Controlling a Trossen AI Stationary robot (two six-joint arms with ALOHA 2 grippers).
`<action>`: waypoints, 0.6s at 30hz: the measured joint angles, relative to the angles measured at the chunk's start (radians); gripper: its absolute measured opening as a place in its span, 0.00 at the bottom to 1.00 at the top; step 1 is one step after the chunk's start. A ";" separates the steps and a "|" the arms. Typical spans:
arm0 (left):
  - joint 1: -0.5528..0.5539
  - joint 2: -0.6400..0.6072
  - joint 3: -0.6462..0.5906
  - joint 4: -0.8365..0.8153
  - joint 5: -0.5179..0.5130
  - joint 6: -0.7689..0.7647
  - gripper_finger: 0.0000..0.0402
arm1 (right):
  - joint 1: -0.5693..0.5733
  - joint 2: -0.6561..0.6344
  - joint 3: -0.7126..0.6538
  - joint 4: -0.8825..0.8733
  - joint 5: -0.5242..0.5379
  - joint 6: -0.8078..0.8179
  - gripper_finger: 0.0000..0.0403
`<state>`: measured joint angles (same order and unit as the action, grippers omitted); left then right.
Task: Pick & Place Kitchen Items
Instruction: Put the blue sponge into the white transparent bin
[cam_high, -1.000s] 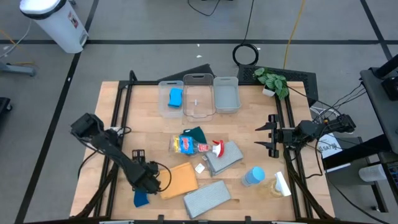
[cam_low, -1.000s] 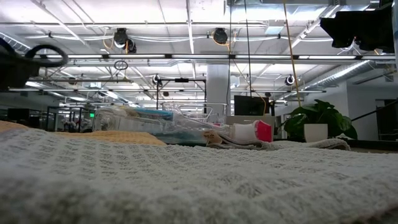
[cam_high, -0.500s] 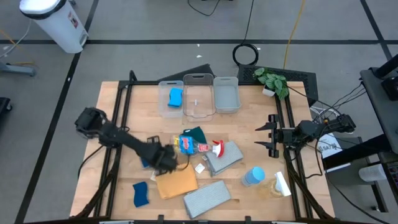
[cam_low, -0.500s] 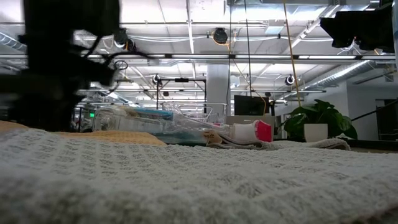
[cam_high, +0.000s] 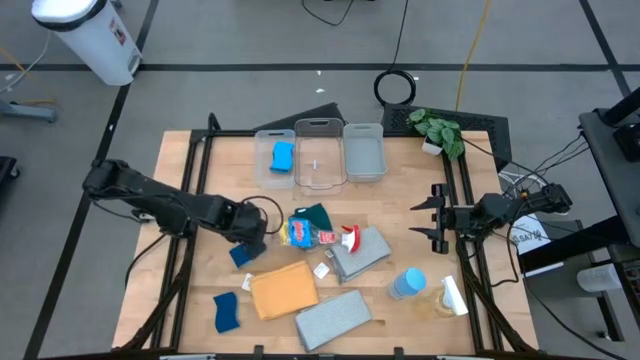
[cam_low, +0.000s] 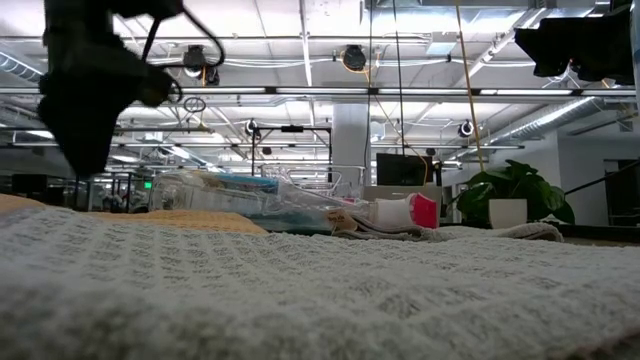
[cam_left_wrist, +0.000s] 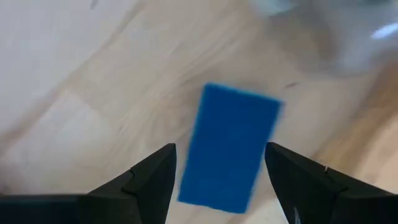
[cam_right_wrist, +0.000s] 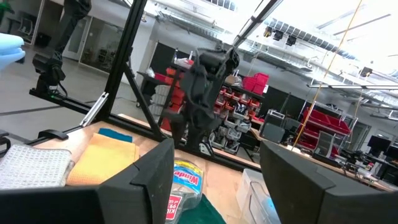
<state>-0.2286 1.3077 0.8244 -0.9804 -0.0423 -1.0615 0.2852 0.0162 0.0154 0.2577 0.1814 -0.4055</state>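
Left end effector (cam_left_wrist: 217, 180) spread wide above blue sponge (cam_left_wrist: 231, 147), just beside orange cloth (cam_high: 283, 293); best lowered straight, centred.

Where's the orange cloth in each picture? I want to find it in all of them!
High view: the folded orange cloth lies near the picture's bottom, left of centre.
Low view: a thin orange strip at the left.
Left wrist view: blurred, at the lower right edge.
Right wrist view: lower left.
Shared landmark: the grey waffle-weave cloth right beside it.
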 joint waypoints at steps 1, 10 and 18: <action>0.001 -0.001 -0.028 0.021 0.012 -0.007 0.63 | 0.000 0.000 0.000 0.000 0.000 0.000 0.52; -0.003 0.000 -0.215 0.345 0.069 0.057 0.62 | 0.000 0.000 0.000 0.000 0.000 0.000 0.51; -0.011 -0.001 -0.251 0.354 0.014 0.072 0.62 | 0.000 0.000 0.000 0.000 0.000 0.000 0.51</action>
<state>-0.2391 1.3067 0.5736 -0.6264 -0.0278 -0.9894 0.2852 0.0162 0.0151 0.2577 0.1810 -0.4053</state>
